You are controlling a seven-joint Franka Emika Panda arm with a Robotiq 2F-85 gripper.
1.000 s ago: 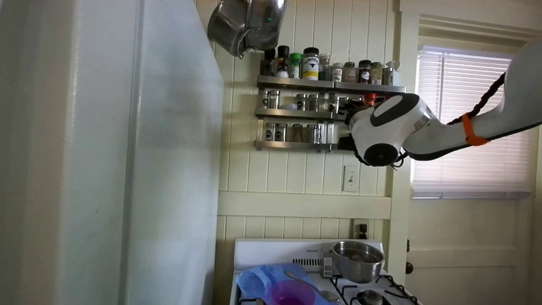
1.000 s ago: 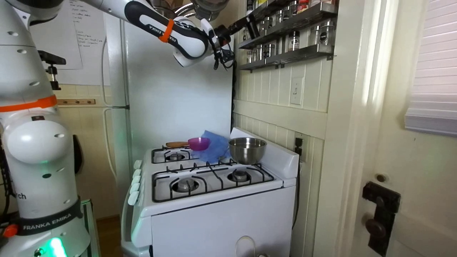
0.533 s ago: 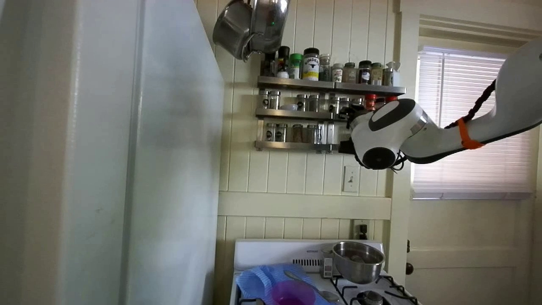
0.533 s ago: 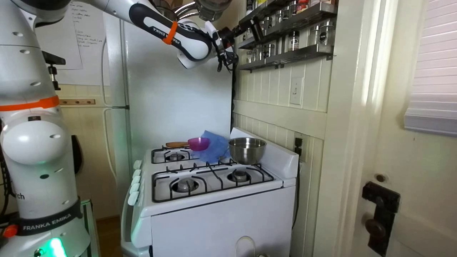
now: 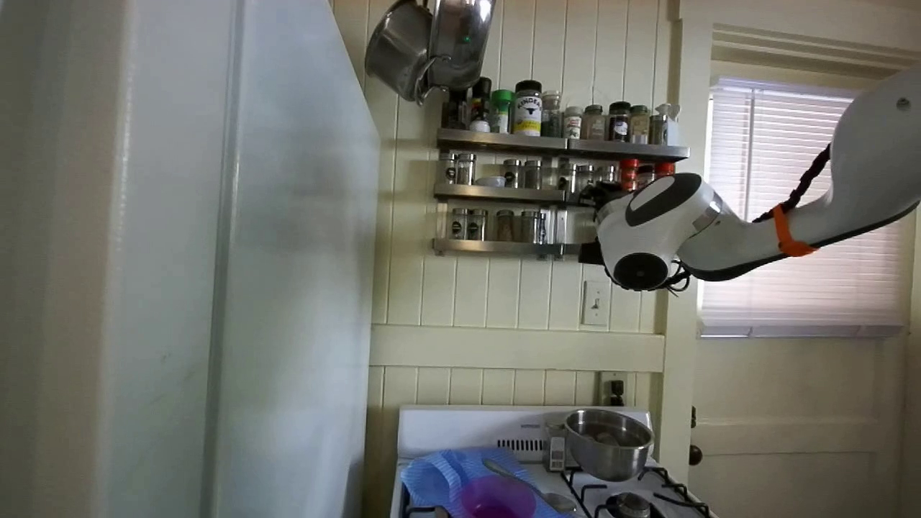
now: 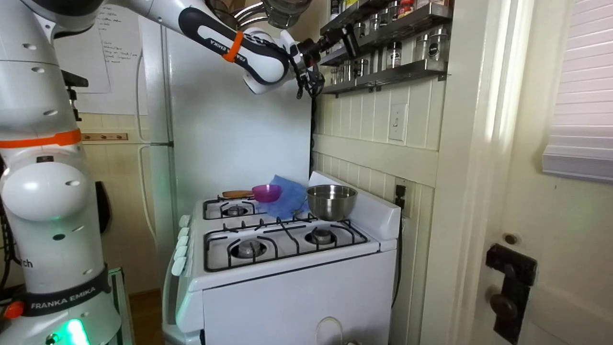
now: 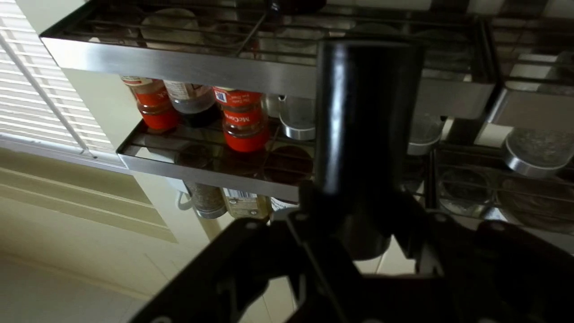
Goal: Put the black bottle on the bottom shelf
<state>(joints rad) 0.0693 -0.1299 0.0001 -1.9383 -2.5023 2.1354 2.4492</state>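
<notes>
Where we find the black bottle [image 7: 367, 116]: in the gripper [image 7: 356, 197], out in front of the middle tier [image 7: 179, 66]; we see it lean a little from upright in an exterior view.
Gripper: closed around the bottle toward one end; much of it projects past the grip in the wrist view.
Bottle against tier: contact or gap, we cannot tell.
Bottom shelf [image 6: 407, 73]: lower than the bottle in an exterior view; small jars [image 5: 478, 224] stand behind its front edge.
Middle tier: metal-lidded jars [image 7: 298, 114], with red-capped jars [image 7: 244, 130] toward the blind [image 5: 799, 306].
Top tier [image 5: 504, 142]: tall bottles [image 5: 527, 111] in a row, a green-capped jar [image 5: 501, 111] among them.
Arm [image 6: 266, 64]: stretched over the stove [image 6: 297, 292] to the tiers, an orange strap [image 6: 233, 46] around it.
Stove: metal bowl [image 6: 332, 203] at the back; purple bowl [image 6: 266, 193] overlapping the blue cloth [image 6: 289, 201] in both exterior views.
Hanging pots [image 5: 399, 54]: high up, overlapping the end of the top tier in an exterior view.
</notes>
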